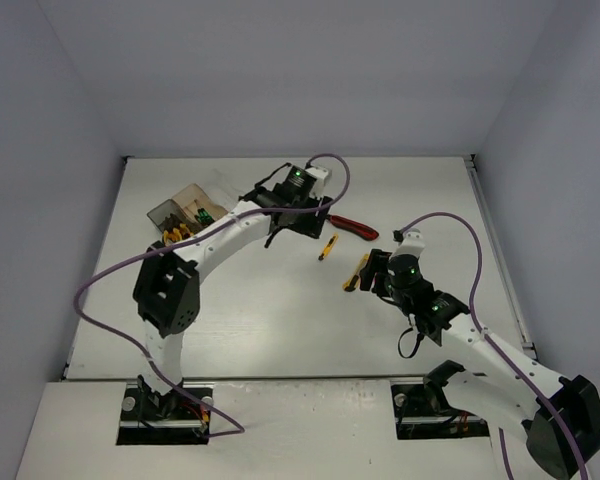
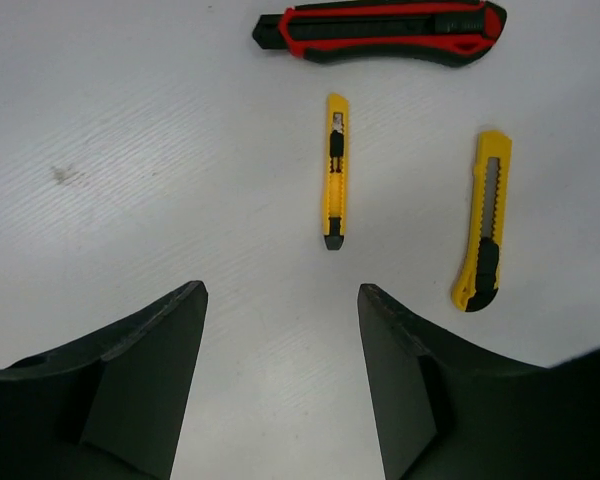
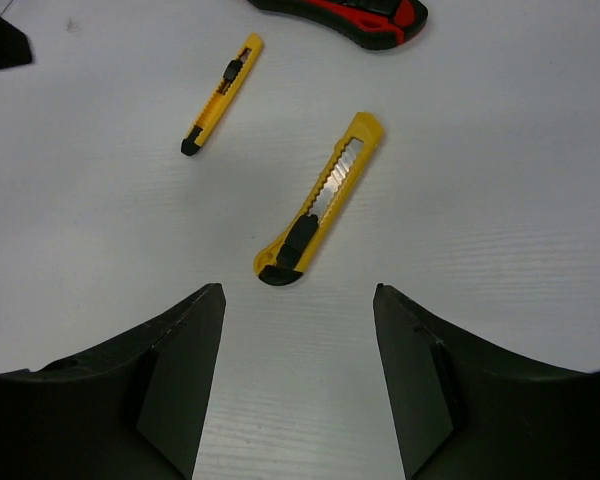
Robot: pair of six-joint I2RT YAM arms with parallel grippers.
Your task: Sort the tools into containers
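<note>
While both are part open above the desk (image 2: pixel 130 150), L claw (image 2: pixel 280 292) faces slim yellow knife (image 2: pixel 335 170), R claw (image 3: pixel 298 290) faces wider yellow knife (image 3: pixel 320 200); red-black knife (image 2: pixel 380 30) lies beyond them, all three apart.

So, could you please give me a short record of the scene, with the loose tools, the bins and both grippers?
loose knives: red-black utility knife, slim yellow knife, wider yellow knife
placement: lying apart on the table
bins: far left, holding some tools
left gripper: open, empty, facing the slim yellow knife
right gripper: open, empty, facing the wider yellow knife
</note>
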